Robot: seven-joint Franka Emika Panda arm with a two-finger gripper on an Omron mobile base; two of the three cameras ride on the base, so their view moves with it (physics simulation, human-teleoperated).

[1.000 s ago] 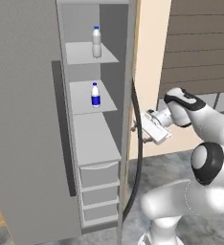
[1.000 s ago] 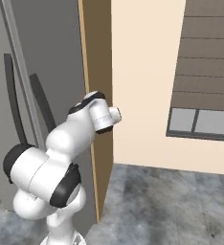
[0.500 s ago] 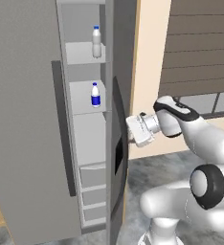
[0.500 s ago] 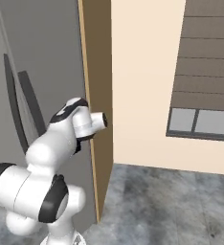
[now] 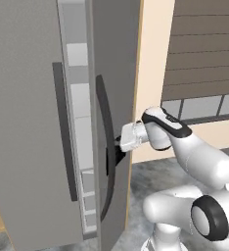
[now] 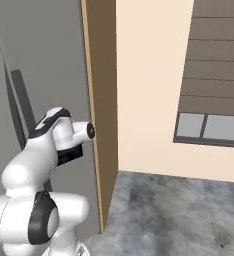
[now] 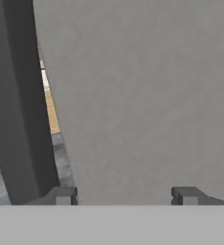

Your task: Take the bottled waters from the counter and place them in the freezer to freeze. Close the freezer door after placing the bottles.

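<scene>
The tall grey refrigerator (image 5: pixel 23 73) is the biggest thing in the left base view. Its freezer door (image 5: pixel 114 59) is the landmark here. This door stands almost shut, and a narrow upright gap is left along its left edge.

Through that gap, just left of the freezer door, a thin strip of the freezer (image 5: pixel 79 98) shows, with white shelves and the fronts of white drawers (image 5: pixel 88 196) lower down. Further left of the freezer door is the plain grey door (image 5: pixel 18 147) with its straight dark handle (image 5: pixel 63 132).

Just right of the freezer door a tan wooden side panel (image 6: pixel 101 100) runs up the fridge's edge. Beyond it stands a cream wall (image 6: pixel 149 90) with brown siding and a window (image 6: pixel 209 127). A grey mottled floor (image 6: pixel 174 210) lies below.

The white arm (image 5: pixel 185 147) reaches in from the right of the freezer door at about mid height. The freezer door's long dark curved handle (image 5: pixel 103 147) runs down its front face.

The end effector (image 5: pixel 117 149) is right up against the front of the freezer door, just right of the curved handle. In the hand view the flat grey face of the freezer door (image 7: pixel 142 95) lies close ahead, with the dark handle (image 7: pixel 20 105) to one side. The two finger tips (image 7: pixel 63 195) stand apart, with nothing clamped between them.
</scene>
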